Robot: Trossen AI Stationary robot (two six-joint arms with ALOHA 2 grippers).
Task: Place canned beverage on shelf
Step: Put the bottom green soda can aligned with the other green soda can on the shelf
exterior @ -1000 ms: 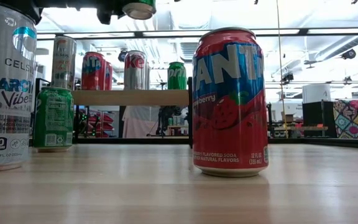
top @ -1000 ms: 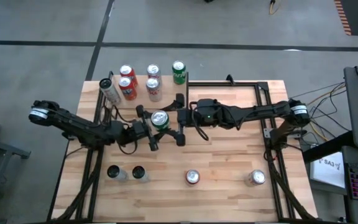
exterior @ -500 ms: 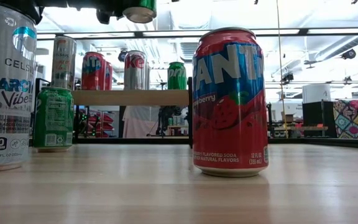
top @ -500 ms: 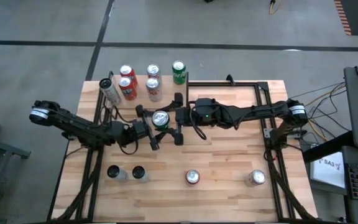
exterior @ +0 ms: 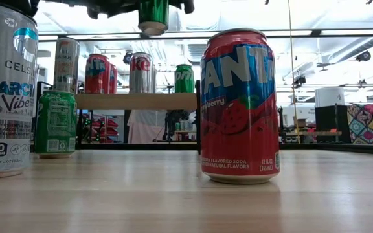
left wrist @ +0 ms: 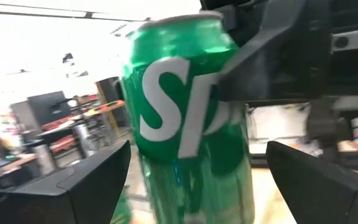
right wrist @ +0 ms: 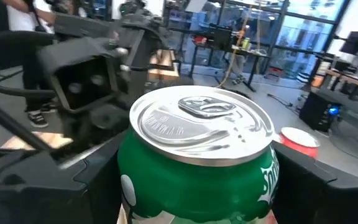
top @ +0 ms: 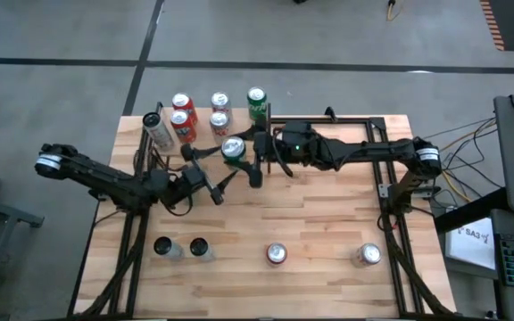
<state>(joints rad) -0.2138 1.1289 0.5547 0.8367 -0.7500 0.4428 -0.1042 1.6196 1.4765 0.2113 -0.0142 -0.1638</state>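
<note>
Two claws meet: right claw (top: 255,159) grips the green can (top: 233,149); left claw (top: 211,174) gapes wide, empty.

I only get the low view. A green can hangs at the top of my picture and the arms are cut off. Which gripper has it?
Observer: The right gripper has it. In the right wrist view its fingers clasp the sides of the green can.
Operator: Is the left one on it too?
Observer: No. The left gripper is beside it, with its fingers spread open and clear of the can.
Operator: Is it over the shelf yet?
Observer: Not yet. From above, it hangs just short of the shelf, nearest a silver can standing there.
</note>
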